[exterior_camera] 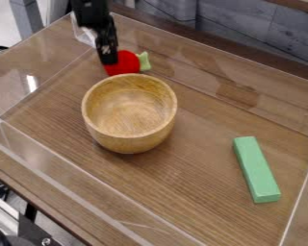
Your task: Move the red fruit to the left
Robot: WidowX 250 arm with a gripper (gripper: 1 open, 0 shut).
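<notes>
The red fruit (122,64) lies on the wooden table at the back left, its pale green leafy end (142,61) pointing right. My gripper (108,53) points straight down just above the fruit's left side. Its dark fingers stand apart and hold nothing; the fruit rests free on the table beneath them. Part of the fruit's left edge is hidden behind the fingers.
A large wooden bowl (130,113) stands in front of the fruit, near the table's middle. A flat green rectangular block (257,168) lies at the front right. Low clear plastic walls (15,91) ring the table top.
</notes>
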